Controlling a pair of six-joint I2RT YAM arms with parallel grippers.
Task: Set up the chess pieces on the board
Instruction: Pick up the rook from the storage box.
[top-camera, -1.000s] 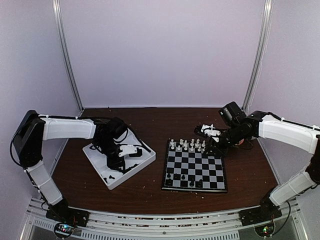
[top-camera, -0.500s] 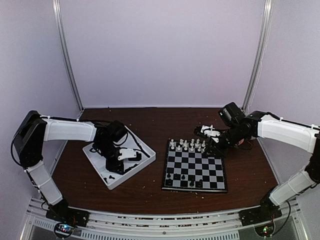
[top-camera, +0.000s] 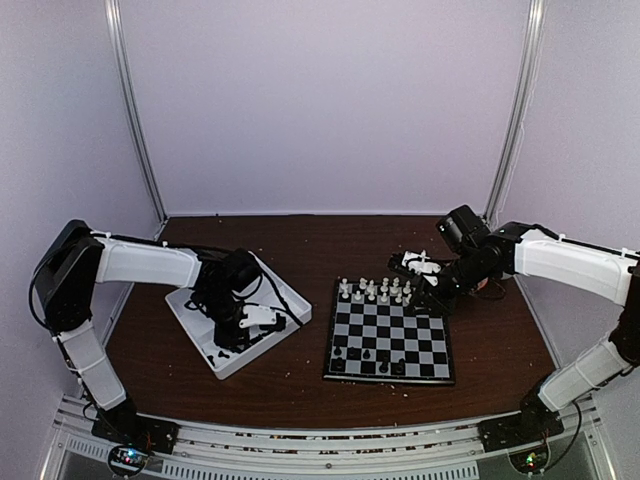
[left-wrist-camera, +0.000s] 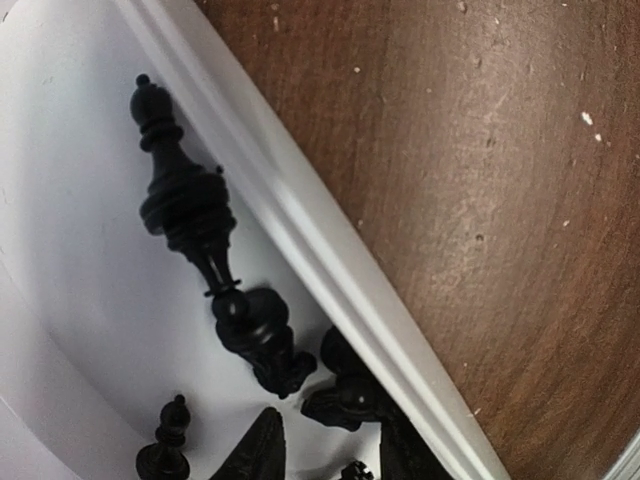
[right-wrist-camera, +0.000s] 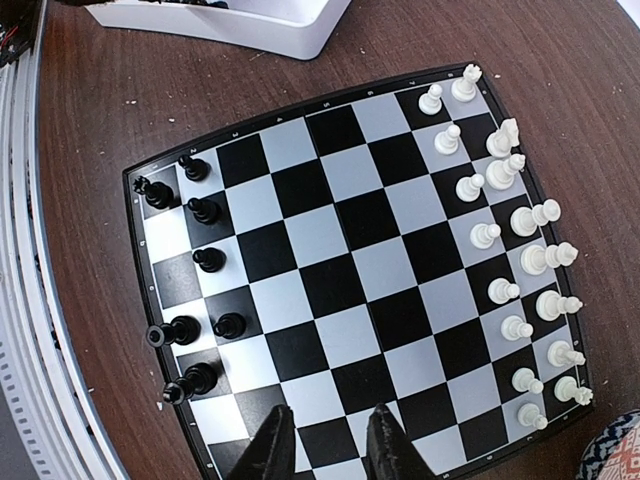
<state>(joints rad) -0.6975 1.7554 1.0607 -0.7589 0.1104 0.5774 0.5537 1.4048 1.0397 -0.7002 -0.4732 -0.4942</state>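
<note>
The board (top-camera: 396, 336) lies right of centre, and the right wrist view shows it from above (right-wrist-camera: 350, 270). Several black chess pieces (right-wrist-camera: 203, 210) stand along its near edge (top-camera: 366, 354). More black chess pieces (left-wrist-camera: 185, 200) lie loose in the white tray (top-camera: 236, 368). My left gripper (top-camera: 244, 320) is down in the tray with its jaws open. A fallen black piece (left-wrist-camera: 350, 400) lies just ahead of its fingertips (left-wrist-camera: 262, 450), against the tray rim (left-wrist-camera: 300, 230). My right gripper (top-camera: 416, 274) hovers over the board's far right corner, open and empty (right-wrist-camera: 328, 450).
White pieces (top-camera: 375, 290) fill the board's far two rows (right-wrist-camera: 510, 230). The tray sits at an angle left of the board, and its corner shows in the right wrist view (right-wrist-camera: 260, 25). Crumbs dot the brown table (left-wrist-camera: 500, 200). A metal rail runs along the near edge.
My left gripper has moved a little toward the tray's near side and lower among the black pieces. The right arm has not moved.
</note>
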